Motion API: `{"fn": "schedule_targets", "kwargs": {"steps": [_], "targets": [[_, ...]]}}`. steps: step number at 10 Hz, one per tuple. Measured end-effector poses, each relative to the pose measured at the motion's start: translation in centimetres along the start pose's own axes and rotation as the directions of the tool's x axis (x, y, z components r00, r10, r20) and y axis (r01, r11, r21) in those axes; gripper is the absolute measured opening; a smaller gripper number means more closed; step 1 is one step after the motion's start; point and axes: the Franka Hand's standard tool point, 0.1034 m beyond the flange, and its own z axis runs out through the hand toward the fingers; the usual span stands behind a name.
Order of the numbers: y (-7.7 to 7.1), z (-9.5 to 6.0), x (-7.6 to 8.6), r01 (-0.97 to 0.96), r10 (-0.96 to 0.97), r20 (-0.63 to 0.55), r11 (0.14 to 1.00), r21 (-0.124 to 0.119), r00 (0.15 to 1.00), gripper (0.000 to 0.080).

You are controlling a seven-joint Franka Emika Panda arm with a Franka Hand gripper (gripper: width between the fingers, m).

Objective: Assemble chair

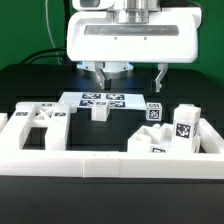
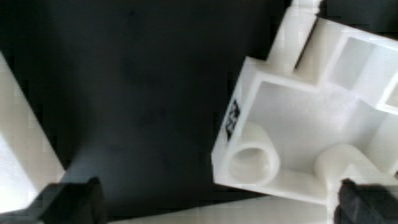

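My gripper point(image 1: 130, 78) hangs open and empty above the black table, behind the chair parts. The chair is in loose glossy white parts. The X-braced seat point(image 1: 35, 125) lies at the exterior view's left. A small block point(image 1: 100, 112) sits at the front edge of the marker board point(image 1: 103, 98). Tagged blocks point(image 1: 184, 126) stand at the right. In the wrist view my gripper point(image 2: 217, 205) is open. A white part point(image 2: 294, 120) with two round sockets lies ahead of the dark fingertips point(image 2: 71, 200), nearer one finger and not between them.
The long low white border wall point(image 1: 110, 165) runs along the front and up both sides. A pale surface point(image 2: 15, 150) edges the wrist view. The robot's white housing point(image 1: 130, 35) fills the back.
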Motion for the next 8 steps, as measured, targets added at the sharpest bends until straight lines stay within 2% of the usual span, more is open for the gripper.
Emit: {"fn": "schedule_targets", "kwargs": {"steps": [2,3,5,6,7,8], "targets": [[0.3,0.2,-0.1,0.02,-0.02,-0.003,1.0,-0.002,1.0,0.0649],[1.6,0.8,-0.6,0.058,-0.058,-0.019,0.998,-0.004,0.998,0.0649],[3.5,2.3,-3.3,0.044,-0.045,-0.056,0.999,-0.03,0.997,0.0649],[4.1,2.8,-4.6,0.039,-0.04,-0.036,0.999,-0.037,0.999,0.0649],[4.4,3.1,-5.1,0.037,-0.038,-0.025,0.999,-0.039,0.999,0.0649],[4.1,3.0,-5.0,0.037,-0.037,0.003,0.999,-0.032,0.999,0.0649]]}}
